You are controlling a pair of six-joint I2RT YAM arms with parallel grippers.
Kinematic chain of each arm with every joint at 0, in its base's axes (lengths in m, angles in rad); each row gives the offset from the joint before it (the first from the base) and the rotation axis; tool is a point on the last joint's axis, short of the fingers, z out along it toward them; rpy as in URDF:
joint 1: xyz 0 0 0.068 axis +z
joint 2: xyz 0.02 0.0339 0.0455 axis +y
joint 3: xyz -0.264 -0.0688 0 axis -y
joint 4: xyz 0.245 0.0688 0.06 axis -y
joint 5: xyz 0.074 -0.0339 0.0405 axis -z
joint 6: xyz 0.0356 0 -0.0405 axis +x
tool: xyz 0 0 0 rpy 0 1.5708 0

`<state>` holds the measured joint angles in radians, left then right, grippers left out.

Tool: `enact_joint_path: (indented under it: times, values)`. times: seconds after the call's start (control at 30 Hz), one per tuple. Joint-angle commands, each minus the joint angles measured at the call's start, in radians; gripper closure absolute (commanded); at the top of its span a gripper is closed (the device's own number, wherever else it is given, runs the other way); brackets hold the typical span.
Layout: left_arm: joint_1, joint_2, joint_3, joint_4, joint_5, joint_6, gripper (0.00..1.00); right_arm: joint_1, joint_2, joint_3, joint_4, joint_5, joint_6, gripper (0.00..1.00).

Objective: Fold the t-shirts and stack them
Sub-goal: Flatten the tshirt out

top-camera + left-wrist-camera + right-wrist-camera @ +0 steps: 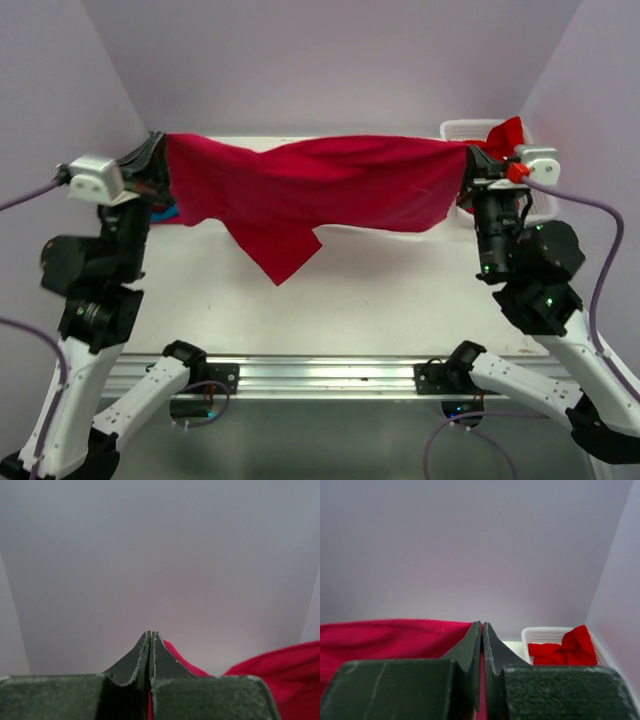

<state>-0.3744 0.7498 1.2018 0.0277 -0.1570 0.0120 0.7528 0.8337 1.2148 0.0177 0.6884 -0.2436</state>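
Left gripper (159,160) and right gripper (470,162) both closed tight, each pinching one end of crimson-pink t-shirt (320,185), stretched above table (400,295) far edge.

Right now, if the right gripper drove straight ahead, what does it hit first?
Probably the back wall, depth unclear. The right gripper, shut on the crimson t-shirt, points left of the white basket.

Bright, even, diffuse light; washed-out glare across the table (400,300); soft, faint shadows.
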Motion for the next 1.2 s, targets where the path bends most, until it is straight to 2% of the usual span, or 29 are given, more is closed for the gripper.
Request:
enact_joint_path:
  times: [0.0,0.23,0.47,0.73,0.83,0.87,0.93,1.0,1.03,1.07,1.1,1.17]
  values:
    - [-0.009,-0.067,0.028,-0.112,-0.023,0.034,1.0,0.049,-0.051,-0.043,0.008,0.132,-0.101,1.0]
    - [-0.006,-0.055,0.131,-0.146,0.007,0.054,1.0,0.049,0.008,-0.06,0.181,0.189,-0.184,1.0]
    - [-0.006,-0.01,0.133,-0.1,0.007,0.086,1.0,0.049,0.059,-0.118,0.364,0.24,-0.287,1.0]
    - [-0.006,0.097,0.113,-0.082,-0.062,0.083,1.0,0.046,0.175,-0.064,0.358,0.247,-0.299,1.0]
    - [-0.006,0.199,0.07,-0.049,-0.104,0.072,1.0,-0.006,0.287,0.014,0.259,0.225,-0.22,1.0]
    - [-0.006,0.23,0.053,-0.045,-0.117,0.071,1.0,-0.085,0.315,0.085,0.12,0.154,-0.098,1.0]
    - [-0.004,0.342,0.058,0.006,-0.133,0.069,1.0,-0.174,0.416,0.146,0.012,0.073,0.002,1.0]
    - [0.034,0.452,0.087,0.018,-0.057,0.024,1.0,-0.269,0.511,0.25,-0.094,0.001,0.065,1.0]
    - [0.06,0.494,0.102,0.023,-0.029,0.005,1.0,-0.302,0.612,0.296,-0.137,-0.025,0.088,1.0]
    - [0.113,0.537,0.145,0.018,-0.003,-0.003,1.0,-0.355,0.671,0.384,-0.221,-0.065,0.133,1.0]
    - [0.139,0.622,0.172,0.008,0.022,-0.036,1.0,-0.375,0.72,0.426,-0.254,-0.107,0.147,1.0]
    - [0.17,0.698,0.243,-0.017,0.017,-0.024,1.0,-0.411,0.849,0.533,-0.333,-0.138,0.182,1.0]
